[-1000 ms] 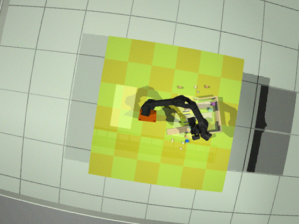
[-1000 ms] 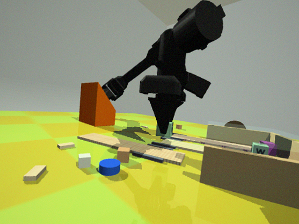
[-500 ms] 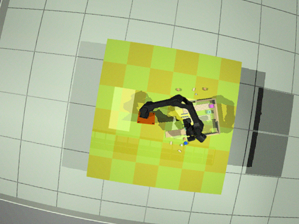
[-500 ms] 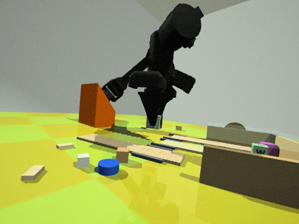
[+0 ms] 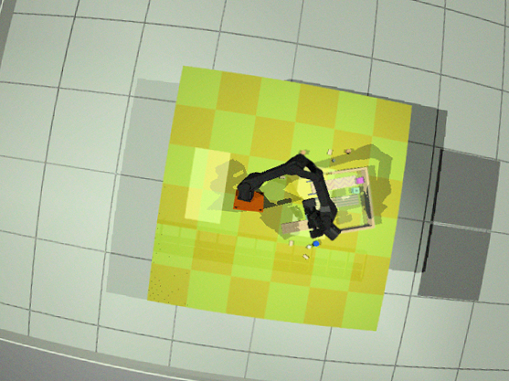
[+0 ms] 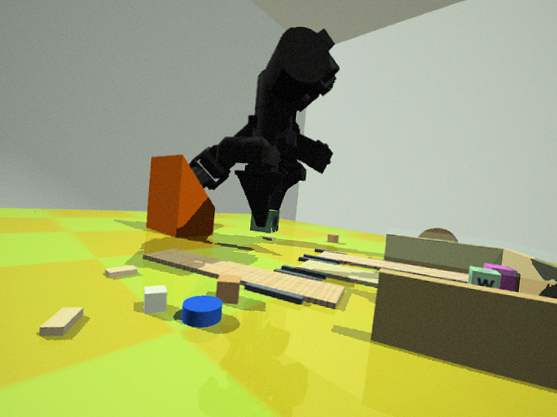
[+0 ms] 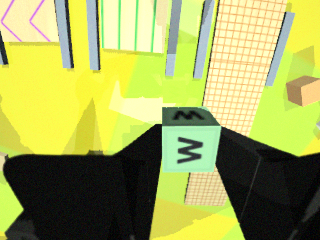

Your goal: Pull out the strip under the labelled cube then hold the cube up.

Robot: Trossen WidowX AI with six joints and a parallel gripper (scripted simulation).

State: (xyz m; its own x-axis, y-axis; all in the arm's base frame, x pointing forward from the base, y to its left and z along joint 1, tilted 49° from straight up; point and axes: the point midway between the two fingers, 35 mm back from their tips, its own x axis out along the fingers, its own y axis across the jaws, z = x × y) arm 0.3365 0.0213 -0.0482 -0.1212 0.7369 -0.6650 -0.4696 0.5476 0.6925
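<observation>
The hand (image 6: 265, 219) is gripping the mint cube (image 7: 190, 146) marked "W", hanging above the yellow-green table (image 6: 67, 374) at frame centre, seemingly apart from the grid-patterned strip (image 6: 261, 277) lying pulled out lower left of the box (image 6: 474, 321).

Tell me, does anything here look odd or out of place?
One thing: a second green W cube sits in the tan box, while the gripper holds a matching cube in the air. Small blocks lie scattered.

orange wedge (image 6: 178, 197) beside hand (image 6: 265, 220), walled tray (image 6: 474, 321) opposite
</observation>
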